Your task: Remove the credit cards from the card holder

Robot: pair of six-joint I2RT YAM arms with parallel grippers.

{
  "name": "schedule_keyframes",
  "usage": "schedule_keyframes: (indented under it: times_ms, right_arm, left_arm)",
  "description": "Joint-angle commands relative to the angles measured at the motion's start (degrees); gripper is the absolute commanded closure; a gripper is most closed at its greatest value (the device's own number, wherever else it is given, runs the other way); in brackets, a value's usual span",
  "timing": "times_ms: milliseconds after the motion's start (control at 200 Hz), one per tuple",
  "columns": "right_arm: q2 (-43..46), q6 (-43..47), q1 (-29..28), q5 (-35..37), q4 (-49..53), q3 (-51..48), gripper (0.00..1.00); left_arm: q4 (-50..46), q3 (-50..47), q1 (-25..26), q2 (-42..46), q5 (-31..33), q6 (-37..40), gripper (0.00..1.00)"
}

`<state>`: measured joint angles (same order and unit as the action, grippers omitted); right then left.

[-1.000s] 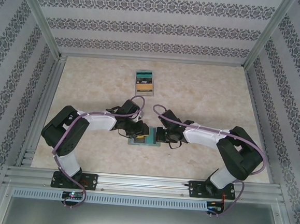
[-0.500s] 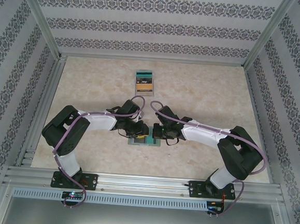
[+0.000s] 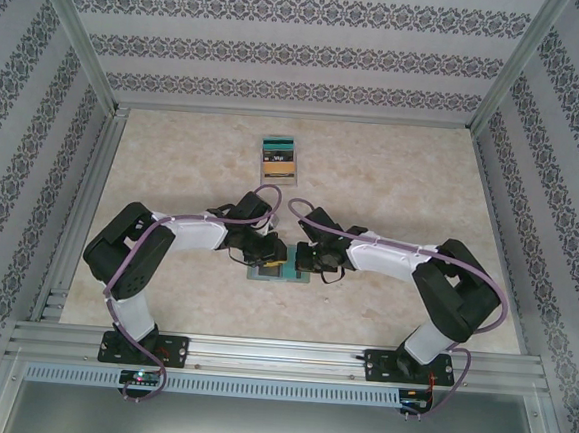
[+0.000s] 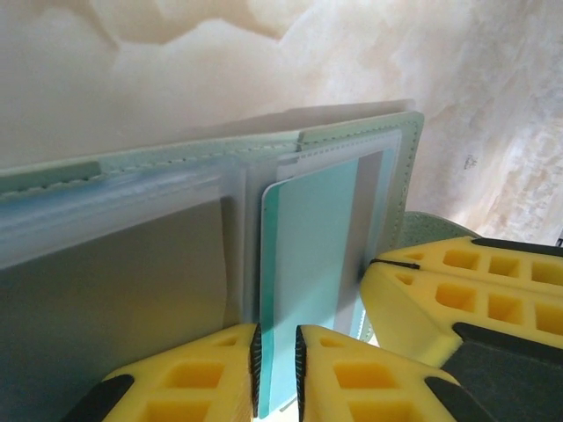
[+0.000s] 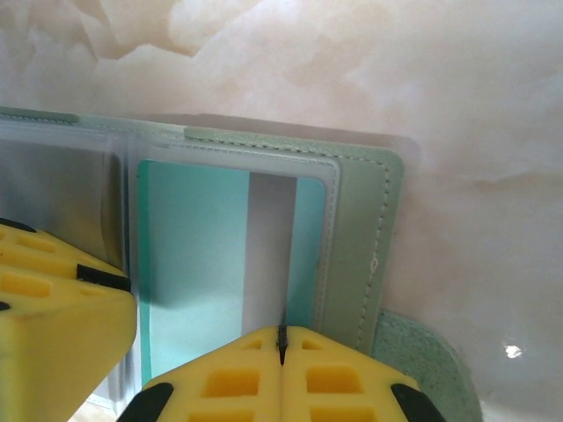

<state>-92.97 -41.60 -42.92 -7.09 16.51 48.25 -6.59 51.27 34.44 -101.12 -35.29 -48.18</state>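
Left tool [image 4: 277, 365] has narrowed onto teal card [image 4: 308, 272]; right tool [image 5: 282, 347] stays closed.

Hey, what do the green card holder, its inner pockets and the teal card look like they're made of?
The grey-green bifold card holder looks like matte leather or faux leather, given its stitched edges. Its inner pockets seem to be clear flexible plastic, translucent and slightly glossy. The teal credit card looks like thin, smooth rigid plastic.

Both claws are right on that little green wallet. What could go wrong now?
The left claw is closing on only the edge of a teal card, so it might slip off when pulled. The right claw presses shut on the card holder near its end; if that hold shifts, the whole holder could drag along with the card.
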Motion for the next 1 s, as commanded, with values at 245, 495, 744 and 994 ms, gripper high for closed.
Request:
schedule_keyframes:
  times_ms: [245,495,744,994]
  right_arm:
    - [1.40,1.36,0.19,1.00,1.43,-0.78,0.95]
    - [-1.98,1.00,0.11,0.06,-0.24,-1.31,0.96]
    - [-3.25,0.47,-0.26,-0.89,-1.27,-1.49,0.96]
    - [-3.70,0.40,-0.51,-1.36,-1.81,-1.23,0.96]
  left_arm:
    - [-5.82,0.91,0.36,-1.86,3.82,1.76,0.80]
    - [-5.63,1.05,0.47,-2.31,3.58,1.77,0.82]
    - [-4.84,0.77,0.46,-2.83,3.34,1.42,0.84]
    - [-5.36,0.93,0.46,-3.05,3.53,1.56,0.80]
